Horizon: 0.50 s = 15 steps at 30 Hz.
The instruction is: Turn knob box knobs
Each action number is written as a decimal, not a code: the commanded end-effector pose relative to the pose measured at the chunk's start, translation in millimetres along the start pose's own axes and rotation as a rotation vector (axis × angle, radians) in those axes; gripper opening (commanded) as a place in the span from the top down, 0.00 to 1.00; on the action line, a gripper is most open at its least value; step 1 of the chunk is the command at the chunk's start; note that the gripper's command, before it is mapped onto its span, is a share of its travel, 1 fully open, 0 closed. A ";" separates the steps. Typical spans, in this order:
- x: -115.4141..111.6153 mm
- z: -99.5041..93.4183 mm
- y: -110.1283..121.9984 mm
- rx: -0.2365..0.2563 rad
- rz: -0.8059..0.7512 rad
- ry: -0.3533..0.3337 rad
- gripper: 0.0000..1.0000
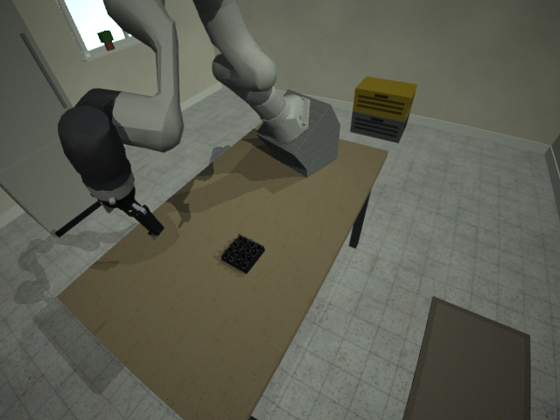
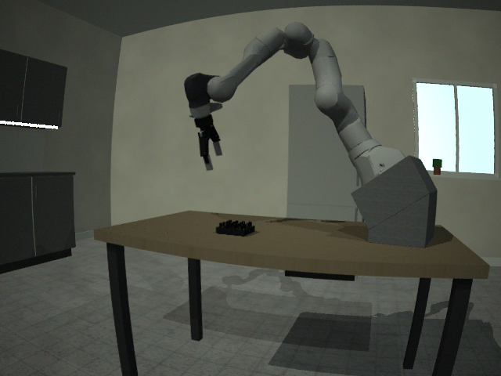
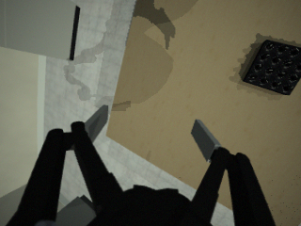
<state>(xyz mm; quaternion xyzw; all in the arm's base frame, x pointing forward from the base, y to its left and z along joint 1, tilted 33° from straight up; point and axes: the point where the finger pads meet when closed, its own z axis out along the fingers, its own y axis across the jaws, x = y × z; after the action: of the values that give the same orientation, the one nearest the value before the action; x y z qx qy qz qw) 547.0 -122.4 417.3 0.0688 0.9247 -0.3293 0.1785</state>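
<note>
We find the box (image 1: 243, 254) at mid-frame in the top view, on the table (image 1: 294, 234); our gripper (image 2: 210, 160) hangs high above it in the exterior view, jaws spread wide and empty. We judge the box rigid and its knobs small, stiff and close-set; each wants a pinch across its sides from straight above. The wrist view puts the box (image 3: 273, 67) at upper right; no view resolves the white lines or names, so D2 and C4 cannot be picked out.

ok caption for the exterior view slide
Open pincer held high above the table, apart from the knob box.
</note>
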 end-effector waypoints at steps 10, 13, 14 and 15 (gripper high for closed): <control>-1.5 12.8 16.0 -0.007 -0.302 -0.047 0.00; -0.5 15.8 20.1 -0.007 -0.353 -0.054 0.00; -0.2 16.7 21.4 -0.007 -0.370 -0.056 0.00; 0.1 17.7 22.8 -0.007 -0.388 -0.058 0.00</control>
<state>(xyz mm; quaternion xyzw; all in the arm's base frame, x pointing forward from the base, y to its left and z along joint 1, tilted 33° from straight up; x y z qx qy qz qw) 553.4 -118.0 394.9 -0.0535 0.9225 -0.3499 0.1538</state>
